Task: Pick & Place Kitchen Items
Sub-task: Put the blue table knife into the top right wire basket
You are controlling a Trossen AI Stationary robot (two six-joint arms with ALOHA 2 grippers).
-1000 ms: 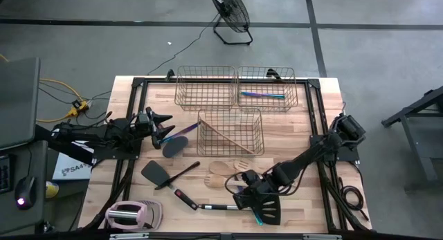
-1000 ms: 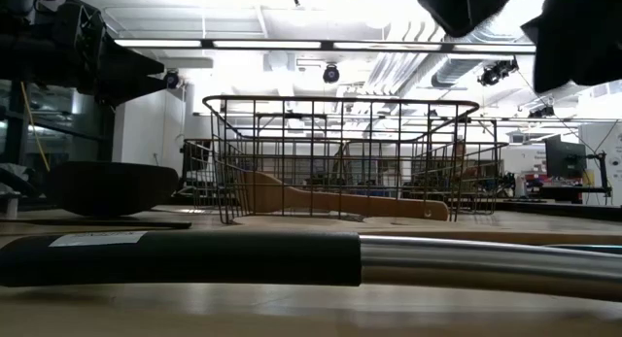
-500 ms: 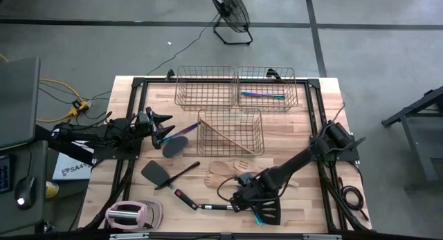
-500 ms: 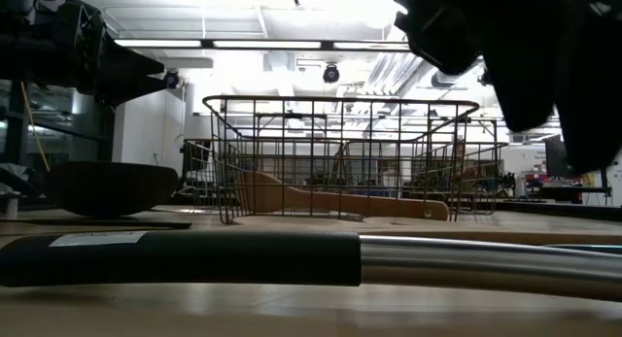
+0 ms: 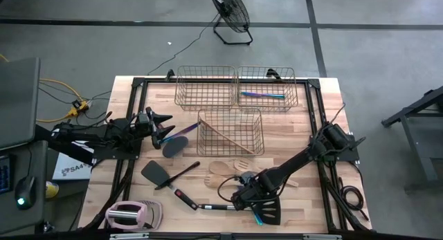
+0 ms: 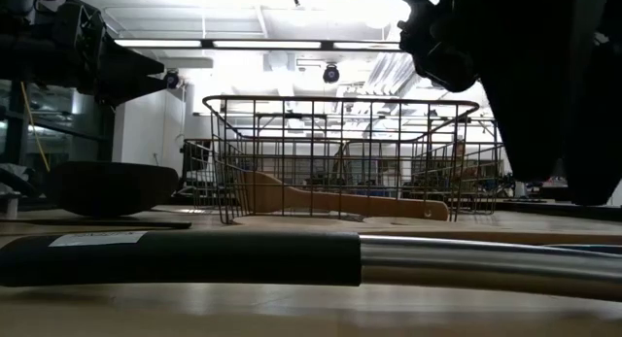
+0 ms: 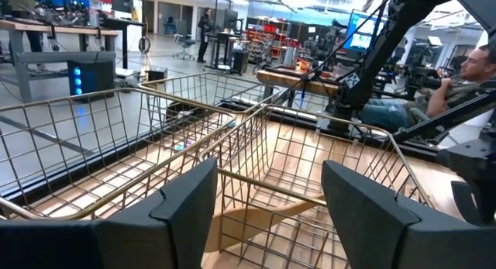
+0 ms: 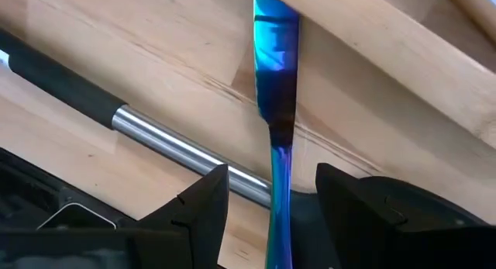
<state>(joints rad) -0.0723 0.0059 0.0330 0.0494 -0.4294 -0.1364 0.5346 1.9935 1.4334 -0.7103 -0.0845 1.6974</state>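
Right gripper [image 5: 243,197] low over the front of the pale wooden table [image 5: 304,136], at the cluster of utensils. In the right wrist view its two dark fingers [image 8: 198,203] stand apart, one on each side of a thin iridescent blue-purple utensil handle [image 8: 276,122]; whether the pads touch it, cannot tell. The handle lies partly under a pale wooden spatula handle [image 8: 387,44] and crosses a steel-shafted utensil with a black grip [image 8: 147,141].

High view: black slotted spatula head [image 5: 268,210] just beside the right gripper; pale wooden spoons [image 5: 228,168] next to it toward the table's middle. A black spatula with a square blade [image 5: 158,174] lies left of centre, well apart.

Left gripper [image 5: 163,127] hovers at the left side of the table, above a black spoon with a round bowl [image 5: 176,144]; fingers [image 7: 182,199] spread wide, holding nothing, facing the near copper wire basket [image 5: 230,131]. That basket holds a pale wooden spatula [image 6: 340,200]. The far right copper wire basket [image 5: 267,88] holds thin iridescent pieces [image 5: 261,95]. Pink-and-white gadget [image 5: 129,214] sits at the front left corner.
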